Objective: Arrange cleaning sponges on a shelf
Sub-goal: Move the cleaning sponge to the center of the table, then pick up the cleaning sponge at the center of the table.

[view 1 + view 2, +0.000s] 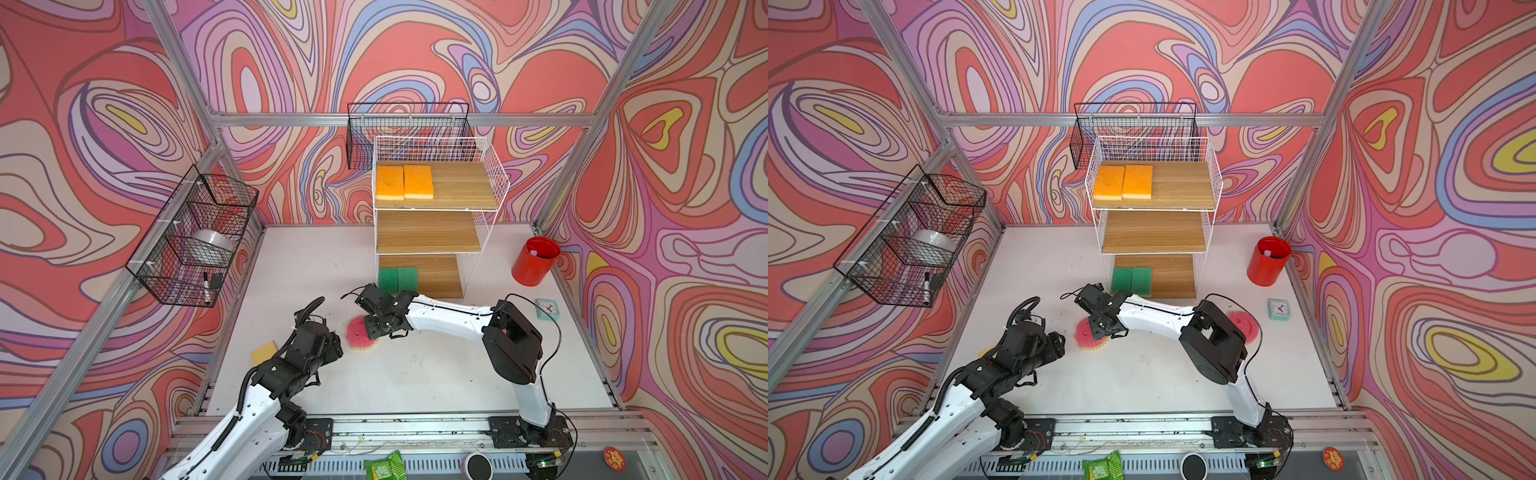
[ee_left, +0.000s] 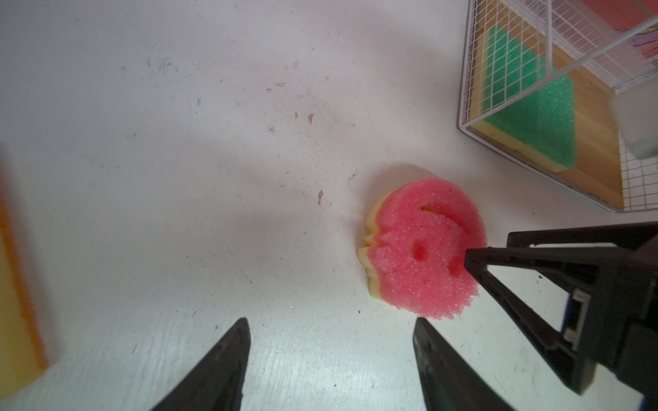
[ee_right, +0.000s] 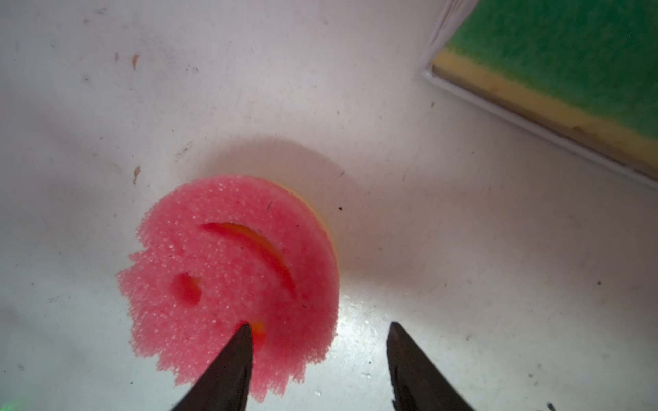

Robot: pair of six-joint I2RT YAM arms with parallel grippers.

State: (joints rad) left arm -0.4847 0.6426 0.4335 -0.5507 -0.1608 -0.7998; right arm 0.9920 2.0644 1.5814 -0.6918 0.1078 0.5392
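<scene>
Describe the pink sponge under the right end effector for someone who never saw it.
Find the white wire shelf at the back. In front of its green sponges lies a round pink smiley sponge, under the right end effector; its twin lies by the clock.

The walls (image 1: 415, 54) swirl in coral, lilac, blue and yellow bands around a scuffed white surface (image 1: 415, 374). The shelf (image 1: 428, 232) is white wire with light wood-grain boards, holding two orange sponges (image 1: 390, 182) and two green sponges (image 1: 388, 279). The smiley sponge (image 3: 231, 277) is pink over a yellow base; at the shelf's four o'clock are a red cup (image 1: 528, 270) and a mint clock (image 1: 548, 308).
</scene>
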